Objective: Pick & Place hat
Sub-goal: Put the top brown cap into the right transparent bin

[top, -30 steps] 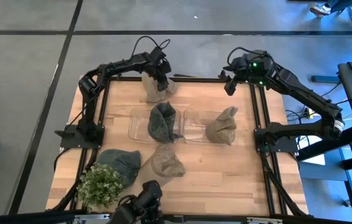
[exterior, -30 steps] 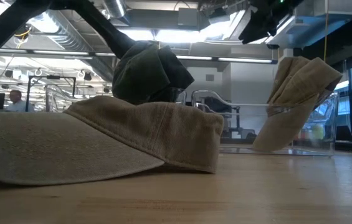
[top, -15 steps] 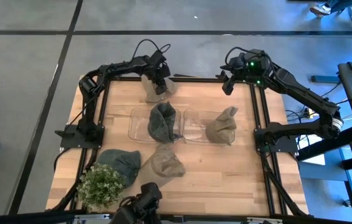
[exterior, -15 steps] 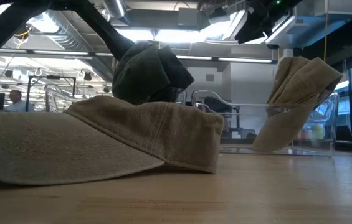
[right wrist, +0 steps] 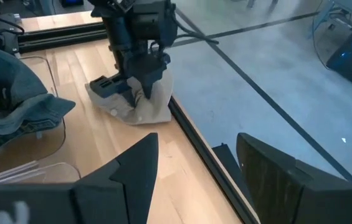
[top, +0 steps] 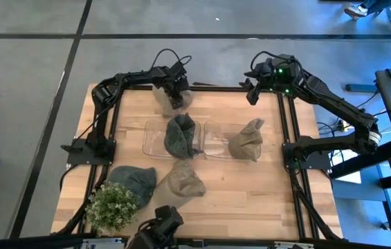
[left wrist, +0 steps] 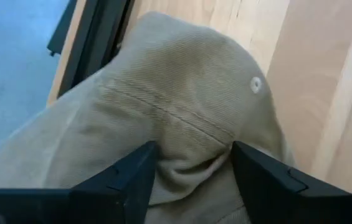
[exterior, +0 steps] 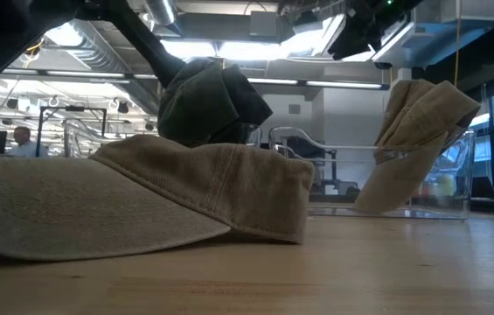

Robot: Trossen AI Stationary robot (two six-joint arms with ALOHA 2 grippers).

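Left wrist view showed the left gripper [left wrist: 191, 168] closing on a tan cotton cap [left wrist: 182, 106] at the table's 12 o'clock edge; best lifted straight up, once the bunched fabric is gripped firmly, while the right gripper [top: 252, 92] waited, fingers apart.

The wooden table [top: 250, 194] carries hats [top: 181, 181], two clear bins [top: 212, 149], apparently a plant [top: 111, 205].
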